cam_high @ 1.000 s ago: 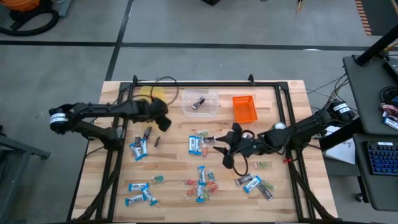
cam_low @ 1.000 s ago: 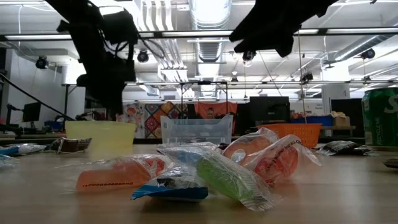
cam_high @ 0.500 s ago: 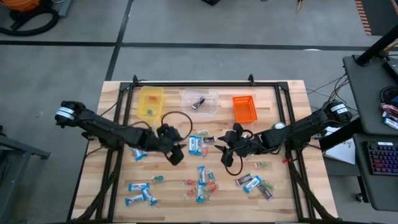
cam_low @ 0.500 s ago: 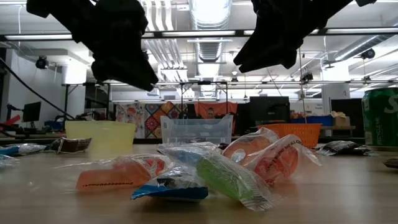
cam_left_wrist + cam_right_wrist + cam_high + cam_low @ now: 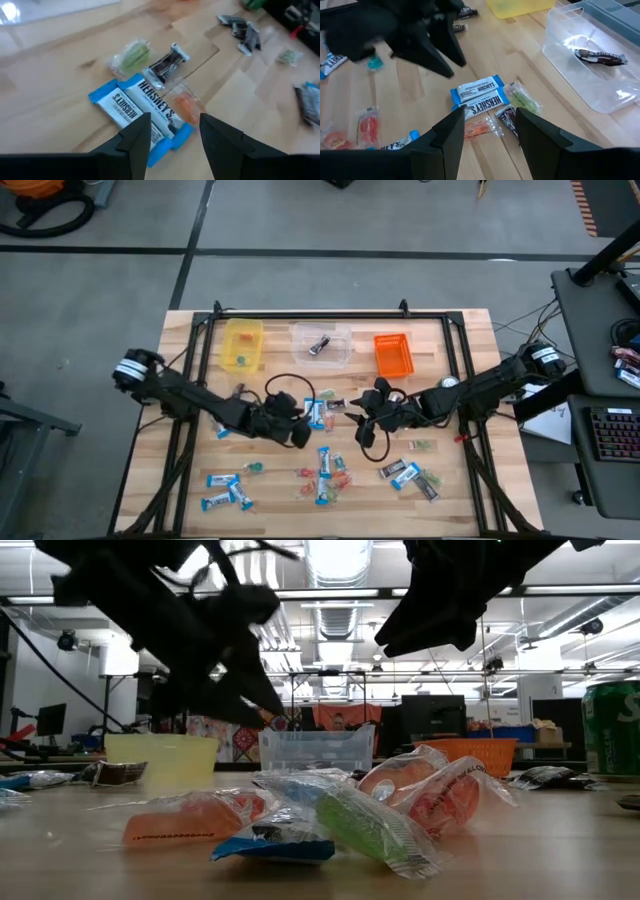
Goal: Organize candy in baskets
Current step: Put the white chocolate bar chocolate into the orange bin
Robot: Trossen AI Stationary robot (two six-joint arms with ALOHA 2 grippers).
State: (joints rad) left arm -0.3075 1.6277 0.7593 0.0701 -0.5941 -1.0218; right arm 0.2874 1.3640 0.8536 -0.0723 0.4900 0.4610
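**Blue-and-white bars sit between both open grippers at mid-table**

Blue-and-white Hershey's bars (image 5: pixel 142 107), two lying side by side, are what I see just ahead of my left gripper (image 5: pixel 172 131). Its two dark fingers are parted with nothing between them, hovering above the wood. Touching the bars are an orange wrapped piece (image 5: pixel 186 106), a dark brown wrapped piece (image 5: pixel 167 65) and a green wrapped piece (image 5: pixel 132 55).

From overhead, my left gripper (image 5: pixel 297 430) reaches in from the left to the middle of the wooden table (image 5: pixel 470 340), just beside that same cluster. My right gripper (image 5: pixel 357 420) comes from the right, on the far side of the cluster, its fingers also spread and empty. In the right wrist view the bars lie just beyond its fingertips, with the left arm above them.

Along the far edge stand the three baskets: the yellow basket (image 5: pixel 243 344) with a couple of small pieces in it, the clear basket (image 5: pixel 322 345) holding one dark wrapped piece (image 5: pixel 596 56), and the orange basket (image 5: pixel 393 353); I cannot tell whether anything lies in that one.

More candy lies loose on the near half: blue bars near the left corner (image 5: pixel 225 490), a mixed group in the middle (image 5: pixel 327 468), and more bars towards the right (image 5: pixel 410 475).
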